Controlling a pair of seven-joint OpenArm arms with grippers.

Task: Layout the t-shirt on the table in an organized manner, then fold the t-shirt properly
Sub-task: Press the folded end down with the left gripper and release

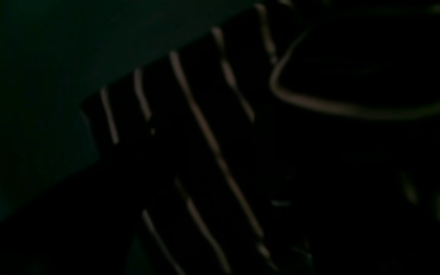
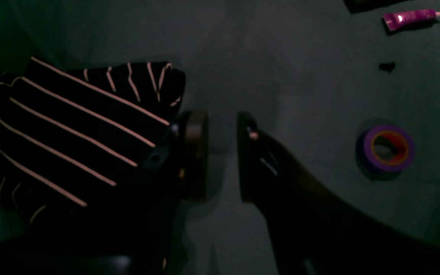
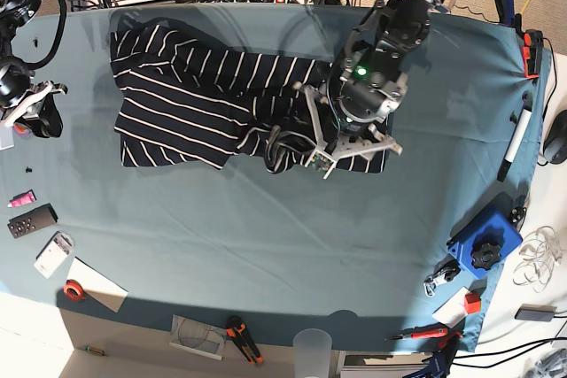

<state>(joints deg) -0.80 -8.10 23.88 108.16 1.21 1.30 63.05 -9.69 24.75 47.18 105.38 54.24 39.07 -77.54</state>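
The dark, white-striped t-shirt [image 3: 186, 104] lies crumpled and partly folded over on the teal table [image 3: 266, 245], towards the back. My left gripper [image 3: 326, 158] is above the shirt's front right part near the collar. The left wrist view is very dark and shows only striped cloth [image 1: 204, 133], a collar edge and a bit of table [image 1: 33, 76]; the fingers are hidden. My right gripper [image 2: 222, 152] is open and empty over bare table [image 2: 281, 57], just beside a shirt edge [image 2: 71, 126]. In the base view it [image 3: 37, 111] is at the far left edge.
A purple tape roll [image 2: 386, 149] and a purple tube [image 2: 411, 17] lie near the right gripper. A black remote [image 3: 27, 220], red tape [image 3: 74, 289], pliers [image 3: 241, 340] and a cup [image 3: 310, 344] line the front edge. A blue box [image 3: 483, 250] and a marker [image 3: 514, 143] are at the right.
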